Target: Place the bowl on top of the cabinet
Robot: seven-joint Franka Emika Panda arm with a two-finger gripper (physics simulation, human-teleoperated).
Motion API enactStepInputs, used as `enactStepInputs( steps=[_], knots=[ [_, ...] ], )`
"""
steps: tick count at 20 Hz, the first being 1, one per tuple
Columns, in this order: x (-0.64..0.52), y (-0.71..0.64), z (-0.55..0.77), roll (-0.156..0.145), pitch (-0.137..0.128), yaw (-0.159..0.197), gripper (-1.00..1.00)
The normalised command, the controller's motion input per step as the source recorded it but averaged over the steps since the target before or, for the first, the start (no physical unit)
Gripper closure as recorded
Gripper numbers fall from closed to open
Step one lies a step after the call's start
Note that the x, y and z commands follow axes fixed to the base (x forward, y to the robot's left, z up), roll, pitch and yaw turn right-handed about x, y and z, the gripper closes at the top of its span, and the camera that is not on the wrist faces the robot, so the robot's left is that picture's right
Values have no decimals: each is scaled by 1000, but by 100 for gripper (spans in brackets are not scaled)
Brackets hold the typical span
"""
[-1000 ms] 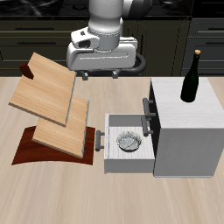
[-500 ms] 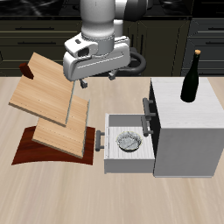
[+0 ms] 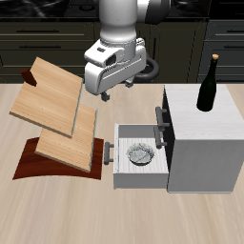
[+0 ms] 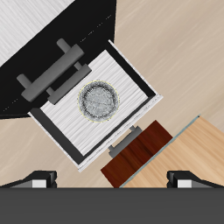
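Wooden table (image 3: 114,205) before dark cupboards (image 3: 38,43), seemingly a kitchen.

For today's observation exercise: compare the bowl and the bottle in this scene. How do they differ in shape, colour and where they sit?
The bowl is low, round and shallow; the bottle is tall, narrow and upright. The bowl is grey-white and speckled; the bottle is dark. The bowl lies in the open drawer; the bottle stands on top of the cabinet. Both are apart from the gripper.
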Motion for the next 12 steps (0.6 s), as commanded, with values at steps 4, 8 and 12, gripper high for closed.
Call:
enactStepInputs(
  steps=[4,8,12],
  knots=[
    [32,138,-37,31,-16,229,-100],
    [78,118,-74,13,-44,338,-100],
    [180,-71,-118,-31,-70,347,-100]
  ],
)
